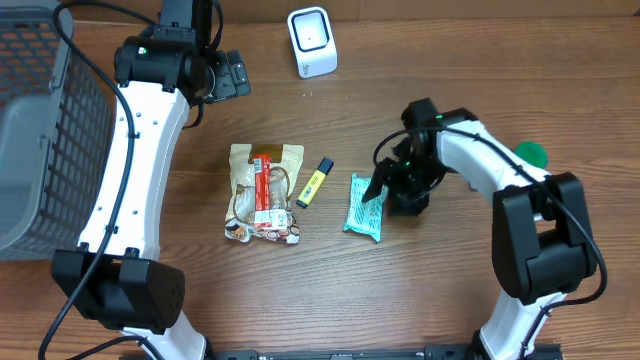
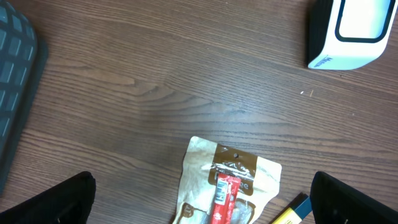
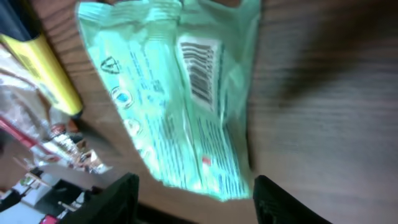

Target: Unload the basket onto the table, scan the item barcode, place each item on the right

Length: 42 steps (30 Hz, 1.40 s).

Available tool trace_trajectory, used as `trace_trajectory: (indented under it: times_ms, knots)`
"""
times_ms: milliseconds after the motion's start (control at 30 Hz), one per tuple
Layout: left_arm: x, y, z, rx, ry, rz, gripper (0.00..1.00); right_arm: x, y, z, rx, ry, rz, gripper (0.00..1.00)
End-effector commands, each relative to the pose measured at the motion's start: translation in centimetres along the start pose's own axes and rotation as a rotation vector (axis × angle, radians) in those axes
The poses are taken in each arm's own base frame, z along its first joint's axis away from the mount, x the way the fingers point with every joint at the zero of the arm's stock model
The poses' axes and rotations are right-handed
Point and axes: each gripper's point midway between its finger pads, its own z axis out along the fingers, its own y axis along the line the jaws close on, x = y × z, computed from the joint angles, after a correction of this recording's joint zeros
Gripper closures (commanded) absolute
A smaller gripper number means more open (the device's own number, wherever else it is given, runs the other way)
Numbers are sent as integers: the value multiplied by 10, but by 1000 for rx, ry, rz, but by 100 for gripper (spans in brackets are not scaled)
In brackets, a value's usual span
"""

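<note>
Two pincers in view, only one busy. The right pincer (image 1: 385, 195) is down at the desk (image 1: 450, 290) with its jaws roughly half open, straddling the near end of the green packet (image 1: 365, 207). The packet lies flat straight ahead of that pincer, barcode (image 3: 199, 70) facing up. The fingers don't look clamped on the wrapper, though the wrist view is blurry enough that light contact can't be ruled out.

So this reads as the pick-up step. The next move calls for closing on the packet's edge, lifting, and turning the barcode toward the white scanner (image 1: 312, 40), well beyond the packet.

The left pincer (image 1: 228, 75) hangs wide open and empty.

From overhead one of the right fingertips is lost under the wrist. The packet's print is unreadable, and the far corner is cut off.
</note>
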Motion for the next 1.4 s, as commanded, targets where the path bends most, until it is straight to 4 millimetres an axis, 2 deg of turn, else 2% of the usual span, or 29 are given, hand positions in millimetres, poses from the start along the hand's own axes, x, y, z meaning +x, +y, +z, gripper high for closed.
trace_trajectory:
  times_ms: [0,33,67,100,133,300,400,533,633,800,900,1100,1200,1300,1367]
  knots:
    - [-8,-1,-17,14,-45,10,0,-6,21,-27,-55,-40,-70,45]
    - [-8,-1,-17,14,-45,10,0,-4,23,-29,-55,-44,-88,51]
    - [-8,-1,-17,14,-45,10,0,-1,27,-30,-56,-47,-112,64]
    - [-8,-1,-17,14,-45,10,1,2,31,-28,-54,-45,-128,88]
    - [-8,-1,-17,14,-45,10,0,6,34,-25,-50,-41,-143,96]
    - [-8,-1,-17,14,-45,10,0,20,65,-1,-42,-51,-274,96]
    - [-8,-1,-17,14,-45,10,0,21,74,16,37,-119,-257,96]
    - [-8,-1,-17,14,-45,10,0,20,73,35,194,-261,-231,96]
    - [-8,-1,-17,14,-45,10,0,22,66,41,314,-350,-244,96]
    - [-8,-1,-17,14,-45,10,0,32,57,45,380,-342,-255,96]
    - [-8,-1,-17,14,-45,10,0,33,46,49,406,-329,-246,96]
    - [-8,-1,-17,14,-45,10,0,20,5,44,541,-376,-207,96]
    - [-8,-1,-17,14,-45,10,0,19,-23,26,675,-385,-185,96]
    - [-8,-1,-17,14,-45,10,0,20,-58,-5,855,-378,-153,96]
    - [-8,-1,-17,14,-45,10,0,17,-74,-22,919,-383,-117,96]
